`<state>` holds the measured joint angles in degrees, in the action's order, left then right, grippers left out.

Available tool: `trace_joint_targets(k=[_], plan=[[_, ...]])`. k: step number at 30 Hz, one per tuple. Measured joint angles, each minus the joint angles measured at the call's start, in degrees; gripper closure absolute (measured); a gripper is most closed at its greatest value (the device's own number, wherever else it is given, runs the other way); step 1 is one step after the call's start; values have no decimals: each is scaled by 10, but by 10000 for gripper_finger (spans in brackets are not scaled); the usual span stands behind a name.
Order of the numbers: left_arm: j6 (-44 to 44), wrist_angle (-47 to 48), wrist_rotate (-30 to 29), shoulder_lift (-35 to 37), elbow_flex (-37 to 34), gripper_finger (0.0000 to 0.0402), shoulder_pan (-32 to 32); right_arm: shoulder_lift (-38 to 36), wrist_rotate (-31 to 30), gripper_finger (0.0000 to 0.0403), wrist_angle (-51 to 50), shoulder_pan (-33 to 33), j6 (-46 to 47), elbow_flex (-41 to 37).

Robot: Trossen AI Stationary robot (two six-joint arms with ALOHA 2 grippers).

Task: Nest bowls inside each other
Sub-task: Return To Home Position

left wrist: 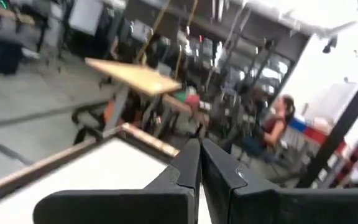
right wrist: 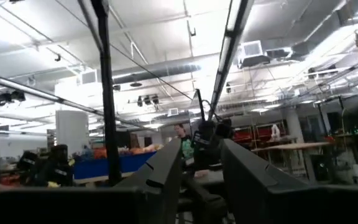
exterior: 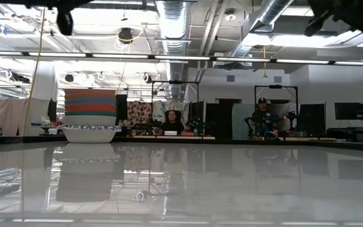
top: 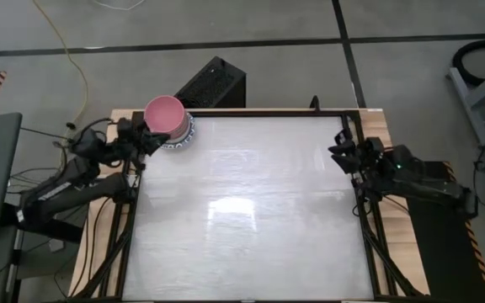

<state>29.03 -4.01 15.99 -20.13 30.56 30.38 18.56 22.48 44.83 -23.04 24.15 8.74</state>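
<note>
So the nested stack of round bowls [top: 165,114], pink on top, sits in the white bench's [top: 251,210] far-left corner. The left end effector [top: 146,139], pinched shut and empty, hangs right beside it, so a sloppy swing could topple the lot. The right end effector [top: 343,151] waits parted at the right edge.

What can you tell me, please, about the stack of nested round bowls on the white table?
The stack of nested round bowls stands upright on the white table near its far left corner. From above only the top pink bowl and the rim of the blue-and-white patterned bottom bowl show. From the side, coloured rims band up from that wider bowl. The left gripper sits just beside it, shut.
</note>
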Motion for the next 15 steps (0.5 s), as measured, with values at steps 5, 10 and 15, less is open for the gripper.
trace_joint_targets(k=[5, 10, 15], plan=[[13, 4, -13, 101, -48, 400, 28, -99, -5, 270, -102, -28, -1, -7], [47, 31, -61, 202, -106, 400, 34, -183, 0, 270, -181, -70, 17, -6], [69, 27, -37, 187, -123, 400, 31, -184, 13, 270, -208, -113, 47, 2]])
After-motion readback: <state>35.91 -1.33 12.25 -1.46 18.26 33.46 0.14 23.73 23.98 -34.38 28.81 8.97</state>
